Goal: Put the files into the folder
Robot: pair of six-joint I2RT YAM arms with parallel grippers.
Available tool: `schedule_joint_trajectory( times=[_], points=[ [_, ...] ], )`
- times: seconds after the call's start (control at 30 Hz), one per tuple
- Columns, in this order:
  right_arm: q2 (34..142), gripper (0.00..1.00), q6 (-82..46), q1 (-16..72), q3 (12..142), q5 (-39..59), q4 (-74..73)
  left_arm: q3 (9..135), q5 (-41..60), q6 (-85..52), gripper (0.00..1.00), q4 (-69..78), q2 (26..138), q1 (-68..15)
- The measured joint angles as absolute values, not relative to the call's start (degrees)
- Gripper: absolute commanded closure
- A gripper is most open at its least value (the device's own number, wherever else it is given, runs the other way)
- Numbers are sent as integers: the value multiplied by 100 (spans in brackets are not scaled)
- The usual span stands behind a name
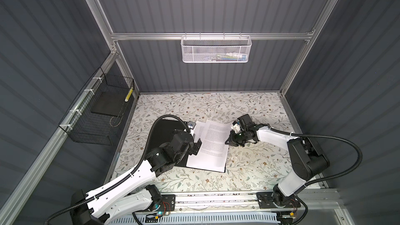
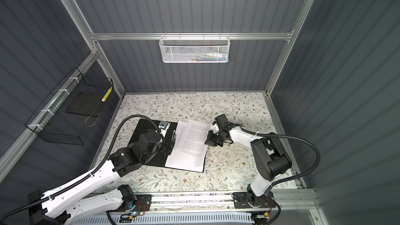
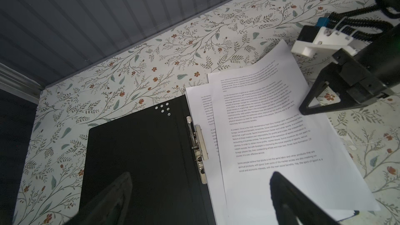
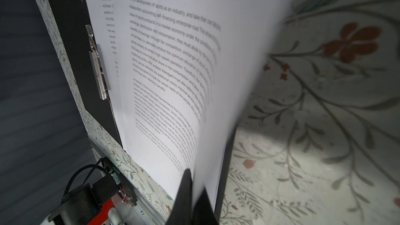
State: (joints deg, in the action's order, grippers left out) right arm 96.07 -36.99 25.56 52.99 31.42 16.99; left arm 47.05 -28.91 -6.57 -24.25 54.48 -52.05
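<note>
Our right gripper (image 4: 192, 182) pinches the top sheet's (image 4: 173, 61) free edge, bowing it upward; our left gripper (image 3: 201, 175) hangs open, empty, above the clip (image 3: 200, 146). The files (image 1: 213, 146) lie askew on the open folder's (image 3: 140, 152) right half. Light, floppy, slippery: we judge edges the best hold.

Grey ribbed walls (image 1: 194, 7) w/ alu frame (image 1: 151, 36), floral tabletop (image 1: 249, 176), white mesh basket (image 1: 199, 50), black wire basket (image 1: 91, 135) at left

A white mesh basket (image 1: 194, 50) hangs on the back wall above the floral tabletop (image 1: 249, 169). Left of it, a black wire basket (image 1: 91, 135) holds a dark slab (image 1: 108, 104) and a yellow stick (image 1: 129, 95).
</note>
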Motion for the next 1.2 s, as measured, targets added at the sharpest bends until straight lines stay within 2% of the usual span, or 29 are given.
schedule_joint_trajectory(
  times=[1.2],
  points=[
    [9959,100,-3319,3030,5859,3310,1763,4705,-2263,-659,0,-2486,5570,-5127]
  ],
)
